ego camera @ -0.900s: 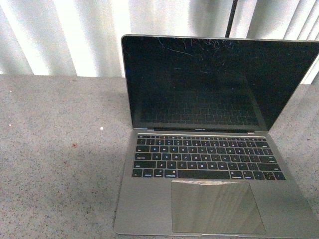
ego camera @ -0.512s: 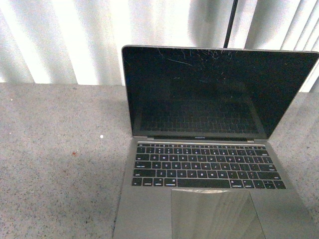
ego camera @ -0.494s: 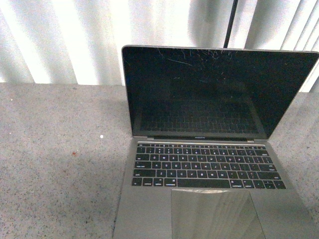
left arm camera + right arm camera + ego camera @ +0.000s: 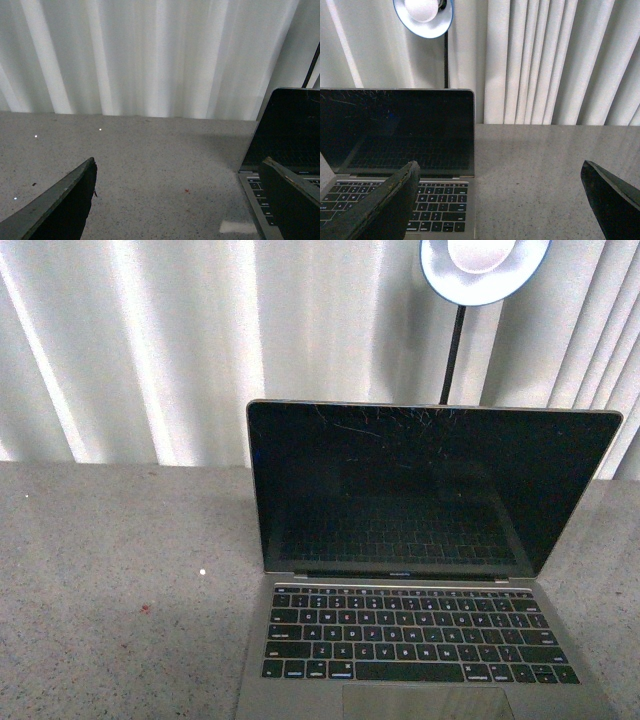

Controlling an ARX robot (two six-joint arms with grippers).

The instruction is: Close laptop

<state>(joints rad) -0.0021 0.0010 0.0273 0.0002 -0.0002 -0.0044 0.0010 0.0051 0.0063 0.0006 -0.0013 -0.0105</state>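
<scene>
Front view, from the left: a grey speckled surface (image 4: 120, 570) runs back to a pale pleated curtain (image 4: 150, 340). It carries a white speck (image 4: 202, 572) and what may be a small reddish mark (image 4: 143, 610), too small to identify. Right of centre on this surface stands the laptop (image 4: 400, 500), open, its lid upright and leaning slightly forward. The picture's lower edge cuts off its front edge and all but a strip of the trackpad. The screen is black and glossy, with fine scratches near its top and a dim reflection of the keys. The body is silver-grey and the keys are black, their lettering too small to read. Behind the lid rises a lamp (image 4: 485, 265); the screen hides the lower part of its pole, and the frame crops its round head.

Left wrist view: the left end effector (image 4: 177, 161) is spread wide, with only bare surface between its two dark fingers (image 4: 60, 210). One finger covers part of the laptop's keyboard, and the frame crops the screen.

Right wrist view: the right end effector (image 4: 500, 164) is likewise spread wide, gripping nothing. One finger overlaps the keyboard; the frame cuts off the rest of the laptop beyond it.
</scene>
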